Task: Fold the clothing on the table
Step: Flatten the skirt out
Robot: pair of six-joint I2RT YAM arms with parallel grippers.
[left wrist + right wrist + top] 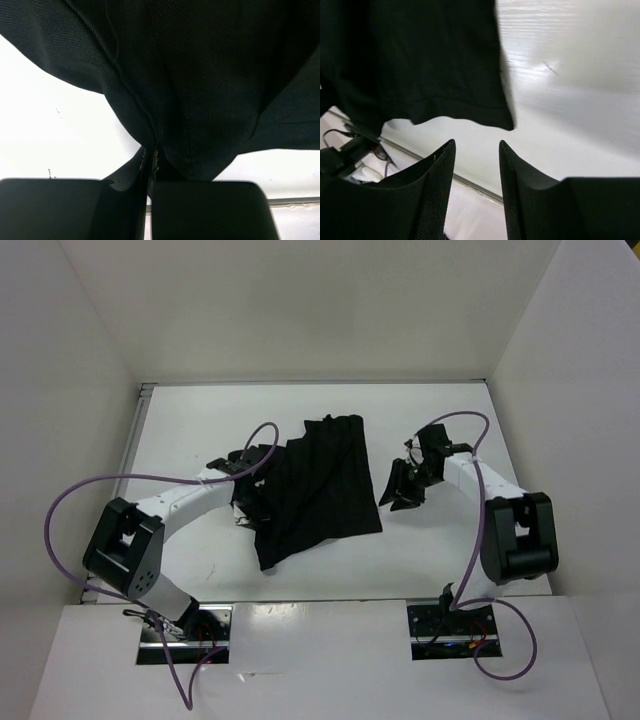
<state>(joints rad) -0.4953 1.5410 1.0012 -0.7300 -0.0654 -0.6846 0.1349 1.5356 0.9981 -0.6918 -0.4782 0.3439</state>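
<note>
The clothing [318,490], black with fine pleats, lies rumpled and slanted on the white table [430,555]. At its left edge my left gripper [250,502] is shut on a fold of it. In the left wrist view the cloth [200,75] bunches down into the pinch of the gripper [151,162]. Just off the garment's right edge, my right gripper [398,495] stands open. In the right wrist view its gripper [476,146] holds nothing, and the clothing's hem [410,55] hangs just beyond the fingertips [449,150], apart from them.
White upright walls [80,390] close in the table on the left, back and right. A metal strip [300,383] marks the far table edge. Purple cables [90,490] loop off both arms.
</note>
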